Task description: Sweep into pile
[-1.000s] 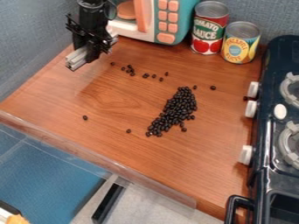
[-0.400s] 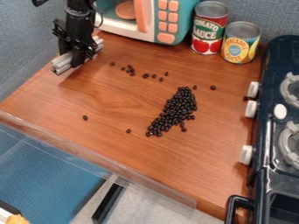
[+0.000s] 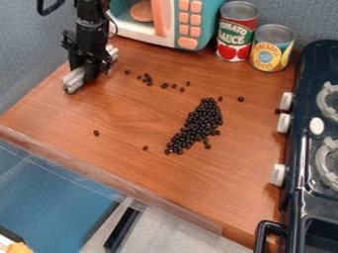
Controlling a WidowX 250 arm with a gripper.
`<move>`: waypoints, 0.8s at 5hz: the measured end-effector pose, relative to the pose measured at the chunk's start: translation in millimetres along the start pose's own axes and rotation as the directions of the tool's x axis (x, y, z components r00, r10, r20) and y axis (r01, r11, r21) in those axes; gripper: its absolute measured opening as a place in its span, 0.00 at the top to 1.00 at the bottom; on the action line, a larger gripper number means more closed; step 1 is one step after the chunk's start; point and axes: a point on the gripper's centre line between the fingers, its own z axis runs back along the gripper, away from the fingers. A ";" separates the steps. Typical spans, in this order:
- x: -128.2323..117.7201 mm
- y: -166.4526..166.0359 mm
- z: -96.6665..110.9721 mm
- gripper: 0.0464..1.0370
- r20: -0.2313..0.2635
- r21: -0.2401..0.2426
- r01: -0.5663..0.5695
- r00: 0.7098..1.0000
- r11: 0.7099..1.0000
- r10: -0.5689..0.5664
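Observation:
At the upper left of the table, my gripper [image 3: 90, 73] hangs low, shut on a light grey bar-shaped sweeping tool [image 3: 75, 79] that lies crosswise beneath it, close to the wood. A dense elongated pile of black beans [image 3: 198, 123] sits right of the table's middle. Several stray beans [image 3: 147, 78] form a loose row right of the tool, behind the pile. One single bean [image 3: 96, 133] lies toward the left front, another [image 3: 145, 148] left of the pile's lower end, and one more [image 3: 241, 99] to its right.
A toy microwave [image 3: 188, 24], a tomato sauce can [image 3: 236, 31] and a pineapple can [image 3: 272, 48] stand along the back. A dark toy stove [image 3: 300, 143] with white knobs borders the right side. A clear strip [image 3: 132, 189] runs along the table's front edge.
My gripper and the tool have shifted left from their place a second ago, then slightly down toward the table front. The beans lie as before.

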 end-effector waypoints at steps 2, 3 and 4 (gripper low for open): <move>-0.8 -43.8 5.4 0.66 0.015 -0.034 0.074 0.997 0.997 -0.074; 2.4 -58.7 7.7 0.66 0.019 -0.033 0.091 0.996 0.995 -0.091; 8.2 -74.6 9.6 0.66 0.038 -0.020 0.102 0.994 0.995 -0.101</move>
